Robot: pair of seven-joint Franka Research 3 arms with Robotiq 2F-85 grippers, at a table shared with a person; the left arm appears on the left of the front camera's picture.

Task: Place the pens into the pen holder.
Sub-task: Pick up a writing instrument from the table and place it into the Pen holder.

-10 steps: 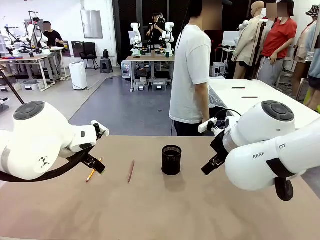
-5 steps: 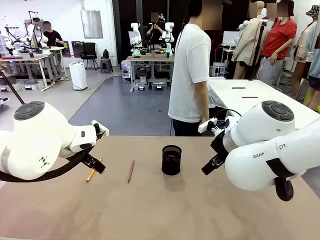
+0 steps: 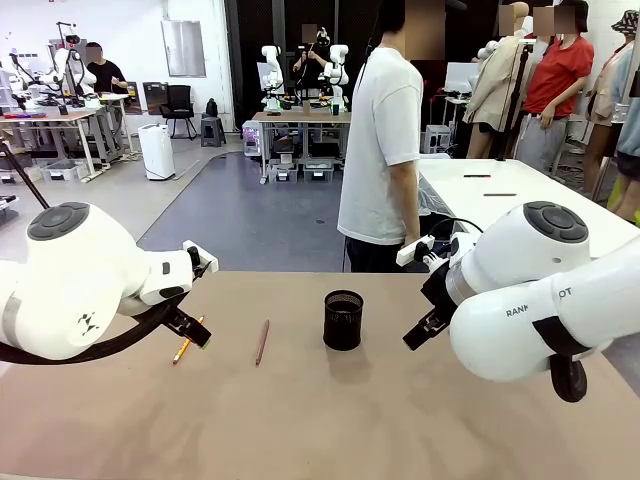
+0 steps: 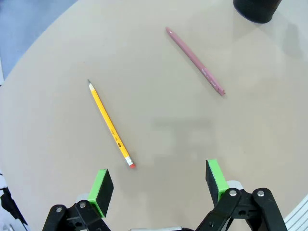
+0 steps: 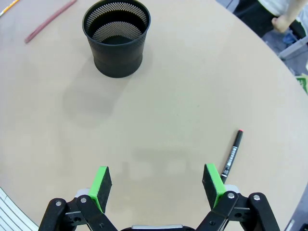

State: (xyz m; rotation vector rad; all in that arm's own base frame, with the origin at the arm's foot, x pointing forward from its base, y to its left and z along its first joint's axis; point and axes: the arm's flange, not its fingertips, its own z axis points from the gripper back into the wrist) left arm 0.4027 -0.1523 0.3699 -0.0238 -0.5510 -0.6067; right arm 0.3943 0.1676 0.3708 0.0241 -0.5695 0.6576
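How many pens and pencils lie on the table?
3. A yellow pencil lies near the left gripper, a pink pen between it and the pen holder, a black pen with a red tip beside the right gripper. The holder looks empty.

The front camera sits on the robot's side and looks across the table [image 3: 300, 420] at a person [image 3: 385, 140] on the far side. Each wrist camera looks down on the table from close above. All three see the pen holder [image 3: 343, 320].
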